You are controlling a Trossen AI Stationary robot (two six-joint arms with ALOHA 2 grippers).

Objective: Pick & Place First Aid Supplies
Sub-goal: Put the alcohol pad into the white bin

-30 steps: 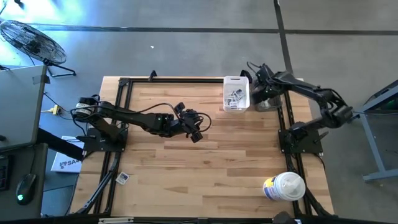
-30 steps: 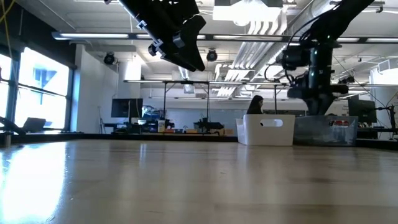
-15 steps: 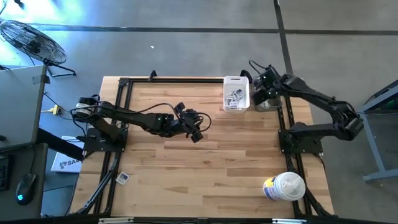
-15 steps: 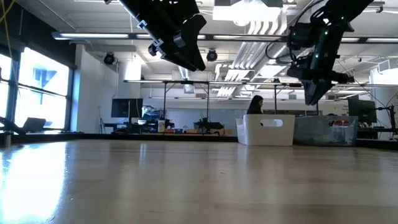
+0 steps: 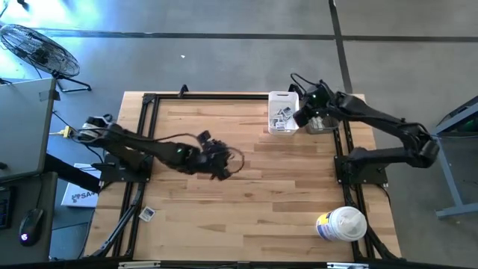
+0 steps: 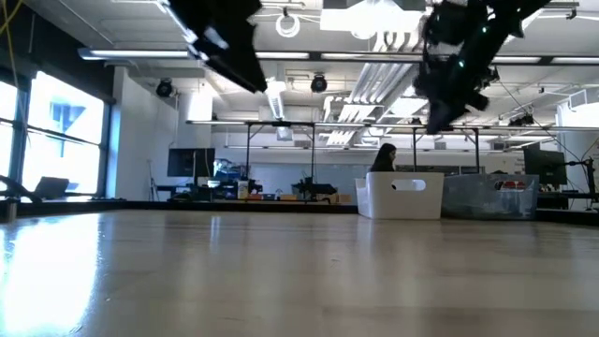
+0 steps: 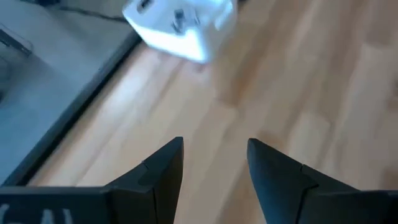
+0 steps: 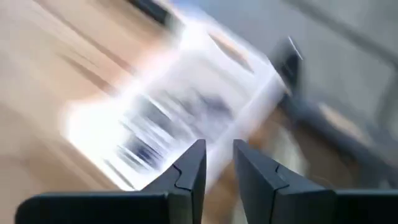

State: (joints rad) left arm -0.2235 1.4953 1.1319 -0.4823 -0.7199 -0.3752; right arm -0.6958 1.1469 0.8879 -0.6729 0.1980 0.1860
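Table (image 5: 254, 217): a pale wooden top with a dark metal frame around it, mostly bare in the middle.
Left arm: it reaches out from the left edge toward the centre of the table and hangs above bare wood, well apart from anything it could pick up.
Right arm: it stretches from its base on the right side up to the far edge, its wrist over the gap between the two bins.
Canister (image 5: 342, 223): a big white round tub with a yellow-blue label, near the front right corner; not part of the job.
White bin (image 5: 284, 112): an open box at the far edge, holding the first aid supplies.
Clear bin (image 5: 326, 122): a see-through tub just beside the white one, on its right, partly under the right arm.
Left gripper (image 7: 214, 163): fingers spread, nothing between them, only wood beneath.
Right gripper (image 8: 216, 168): fingers a narrow gap apart, and I see nothing pinched between them; it hovers at the white bin's right edge.
First aid supplies (image 5: 281, 117): small white and grey packets heaped in the white bin. One stray packet (image 5: 146, 214) lies by the left frame rail.
Step in hand: my guess is the right arm is coming over the white bin, either to drop or to fetch a packet; I cannot tell which.
Next move: if it is a pick, it needs the fingers lowered squarely over one flat packet, then closed.
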